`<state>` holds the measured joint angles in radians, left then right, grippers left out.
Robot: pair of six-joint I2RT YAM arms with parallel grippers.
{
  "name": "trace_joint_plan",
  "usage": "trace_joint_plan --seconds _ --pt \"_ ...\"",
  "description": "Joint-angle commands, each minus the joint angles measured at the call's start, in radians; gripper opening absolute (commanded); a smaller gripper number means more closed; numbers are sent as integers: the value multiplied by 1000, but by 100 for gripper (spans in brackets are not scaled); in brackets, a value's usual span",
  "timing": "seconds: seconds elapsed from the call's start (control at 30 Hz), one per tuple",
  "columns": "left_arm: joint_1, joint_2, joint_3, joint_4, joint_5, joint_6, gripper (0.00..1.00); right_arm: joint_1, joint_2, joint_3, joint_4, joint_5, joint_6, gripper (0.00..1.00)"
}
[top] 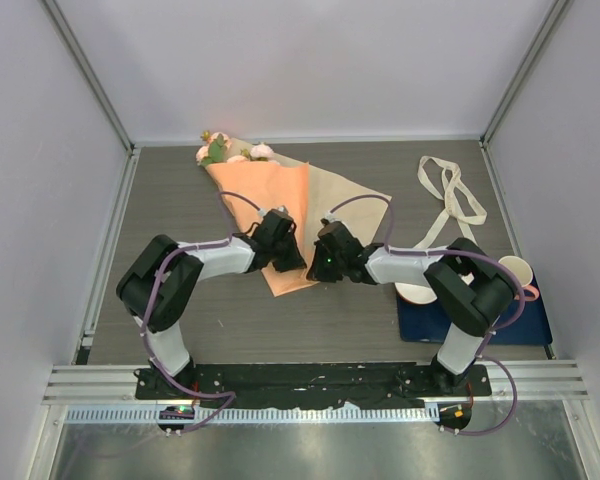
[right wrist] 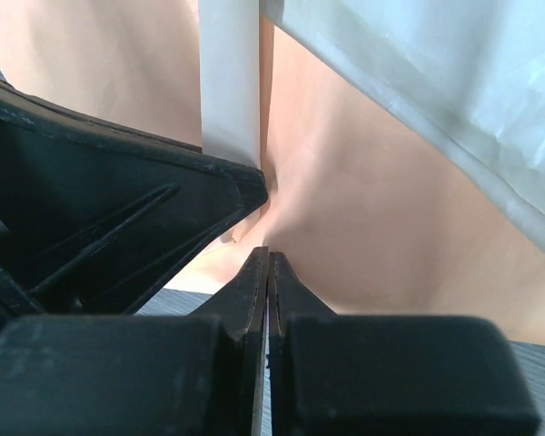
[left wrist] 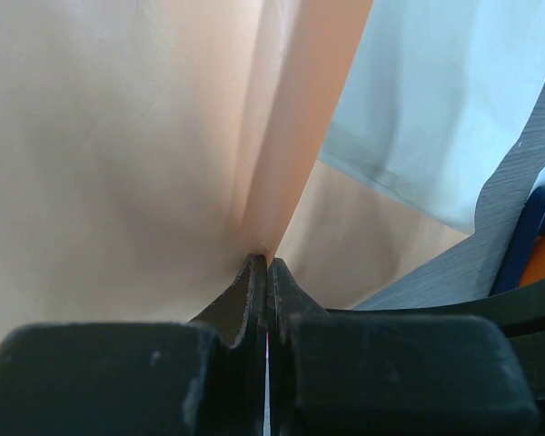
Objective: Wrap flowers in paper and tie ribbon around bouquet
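Thin, light paper [top: 260, 190] bends easily. The left gripper [left wrist: 266, 265] pinches its fold near the narrow end; the right gripper [right wrist: 269, 256] is closed too.

Looking down and forward from high behind the near edge of the table [top: 180, 330], standing well back, taking in the whole surface. Riding on each wrist and peering out along the left gripper [left wrist: 266, 262] and the right gripper [right wrist: 268, 253], pressing very close to the paper [left wrist: 118, 136]. Sharing that same orange fold, lying mid-table from overhead, across all three.
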<state>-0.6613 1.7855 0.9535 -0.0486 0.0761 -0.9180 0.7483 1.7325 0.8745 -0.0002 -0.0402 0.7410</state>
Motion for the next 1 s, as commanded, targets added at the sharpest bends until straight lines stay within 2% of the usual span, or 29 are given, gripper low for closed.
trace_joint_plan --seconds 0.0,0.1,0.27,0.4,0.43,0.5,0.53,0.6,0.63,0.73,0.8,0.93,0.97 --pt "-4 37 2 36 17 -10 0 -10 -65 -31 26 -29 -38 7" --pt "-3 35 -4 35 24 -16 0 -21 -82 -29 34 -38 -51 12" --pt "0 14 -41 44 27 -12 0 -108 -76 27 19 -95 -63 18" --pt "2 15 -48 36 36 2 0 -150 -50 98 6 -125 -97 38" --pt "3 17 -51 41 37 4 0 -153 -25 136 6 -130 -107 47" --pt "2 22 -56 44 48 7 4 -153 7 187 -41 -150 -155 56" --pt "3 20 -58 43 54 7 9 -153 24 236 -56 -155 -164 60" --pt "5 14 -68 46 70 13 16 -152 62 274 -96 -130 -198 64" --pt "3 9 -73 77 73 14 25 -152 73 317 -118 -122 -212 64" --pt "3 -12 -105 110 83 25 39 -152 82 352 -142 -113 -210 64" --pt "3 -21 -123 118 94 31 43 -152 87 366 -153 -130 -201 60" --pt "5 -32 -151 150 105 44 44 -149 146 391 -153 -200 -158 24" --pt "6 -31 -156 153 108 45 44 -147 160 391 -149 -217 -152 20"
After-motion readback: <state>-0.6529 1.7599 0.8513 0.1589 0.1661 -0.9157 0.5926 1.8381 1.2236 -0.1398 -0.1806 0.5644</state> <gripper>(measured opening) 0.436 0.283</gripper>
